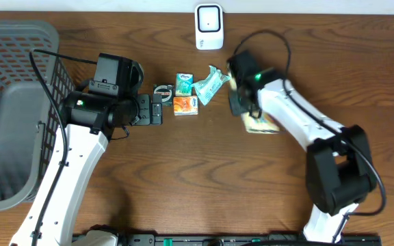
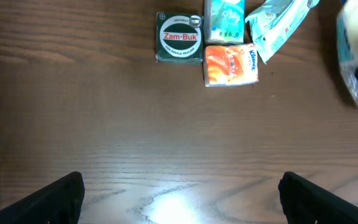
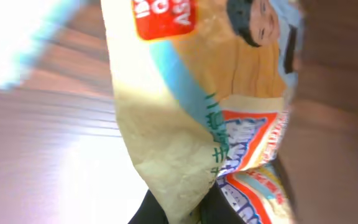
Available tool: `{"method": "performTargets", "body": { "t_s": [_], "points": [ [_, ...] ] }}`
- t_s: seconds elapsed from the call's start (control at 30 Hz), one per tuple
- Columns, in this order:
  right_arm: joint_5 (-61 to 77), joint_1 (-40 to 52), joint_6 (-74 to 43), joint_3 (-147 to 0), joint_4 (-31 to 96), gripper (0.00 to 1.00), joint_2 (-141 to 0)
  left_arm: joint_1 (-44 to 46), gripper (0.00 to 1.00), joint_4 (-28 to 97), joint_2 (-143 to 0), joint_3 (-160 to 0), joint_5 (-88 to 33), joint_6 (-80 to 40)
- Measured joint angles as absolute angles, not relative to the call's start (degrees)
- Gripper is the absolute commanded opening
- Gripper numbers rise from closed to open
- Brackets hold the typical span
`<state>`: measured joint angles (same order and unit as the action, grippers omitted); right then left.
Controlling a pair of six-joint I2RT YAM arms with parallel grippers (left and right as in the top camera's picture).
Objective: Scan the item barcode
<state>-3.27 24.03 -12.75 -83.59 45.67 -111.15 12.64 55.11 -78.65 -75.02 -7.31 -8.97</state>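
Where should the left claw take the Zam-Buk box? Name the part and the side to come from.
Probably the edges nearest to and farthest from the left claw, coming straight down. The Zam-Buk box lies flat, label up, so only its thin edges offer a hold. The edge facing the orange tissue pack and green pack sits close beside them, leaving little finger room there.

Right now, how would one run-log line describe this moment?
right end effector: shut on snack packet | left end effector: open, empty | white scanner: not yet reached
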Motion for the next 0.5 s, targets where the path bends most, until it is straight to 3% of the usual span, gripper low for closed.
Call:
{"method": "performTargets", "body": {
  "t_s": [0.27,0.5],
  "points": [
    [32.45,15.42,-10.57,-85.54,44.62,0.01,-106.98,12.64,0.98,55.09,-78.65,-75.02,-7.31,-8.97],
    [54.17,9.1,-9.85,-75.55,36.8,0.01,-107.2,12.64,0.98,55.09,-78.63,-75.02,-7.33,-8.97]
  ]
}}
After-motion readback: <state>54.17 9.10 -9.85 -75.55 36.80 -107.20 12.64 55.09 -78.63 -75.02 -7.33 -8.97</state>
